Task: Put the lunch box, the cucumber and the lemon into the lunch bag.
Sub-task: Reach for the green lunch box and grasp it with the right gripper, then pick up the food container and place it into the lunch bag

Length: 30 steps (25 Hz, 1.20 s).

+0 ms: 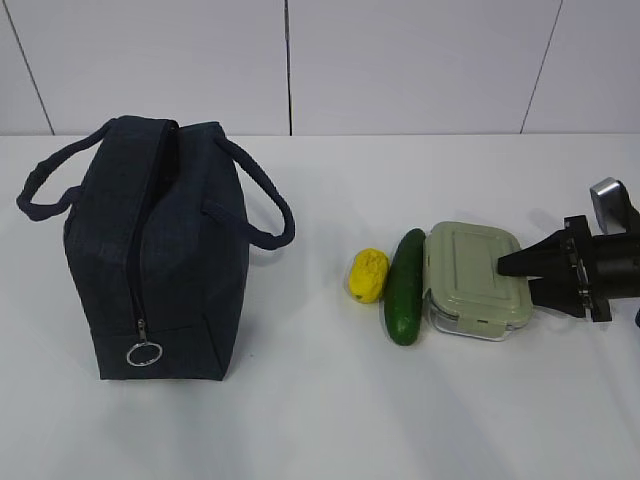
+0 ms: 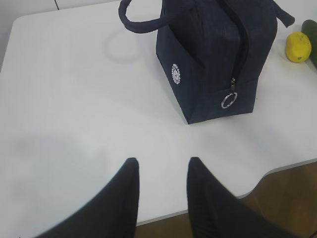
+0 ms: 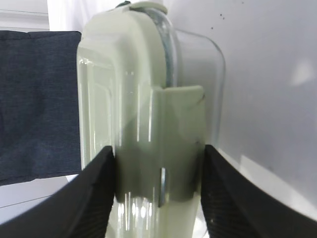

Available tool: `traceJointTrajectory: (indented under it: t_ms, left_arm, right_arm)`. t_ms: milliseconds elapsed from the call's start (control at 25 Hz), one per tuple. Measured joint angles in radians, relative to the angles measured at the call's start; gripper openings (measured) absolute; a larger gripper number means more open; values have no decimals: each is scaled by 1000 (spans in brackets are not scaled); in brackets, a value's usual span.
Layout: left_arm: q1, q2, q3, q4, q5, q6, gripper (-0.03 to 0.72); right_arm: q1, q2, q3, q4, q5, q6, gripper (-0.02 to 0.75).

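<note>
Lunch box (image 3: 148,148) edge sits between right tool (image 3: 156,198) fingers, contact unclear; left tool (image 2: 161,193) parted.

White table (image 1: 320,420) w/ rounded corner; pale panelled wall (image 1: 400,60) behind; brown floor (image 2: 292,198) beyond table edge.

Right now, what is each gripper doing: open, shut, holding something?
Left gripper: open, empty, above the white table.
Right gripper: fingers on both sides of the clear, sage-green-lidded lunch box; a firm grip cannot be told.
</note>
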Motion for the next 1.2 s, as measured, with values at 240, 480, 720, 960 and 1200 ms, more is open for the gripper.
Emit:
traceJointTrajectory:
  t_ms: [240, 480, 720, 960, 1200]
  left_arm:
    - [0, 0, 0, 0, 0, 0, 235]
    - [0, 0, 0, 0, 0, 0, 235]
    - [0, 0, 0, 0, 0, 0, 235]
    - [0, 0, 0, 0, 0, 0, 235]
    - [0, 0, 0, 0, 0, 0, 235]
  right_arm:
    - [0, 0, 0, 0, 0, 0, 405]
    - [0, 0, 0, 0, 2, 0, 385]
    - [0, 0, 0, -2, 4, 0, 382]
    - [0, 0, 0, -2, 4, 2, 380]
    - [0, -4, 0, -26, 4, 11, 379]
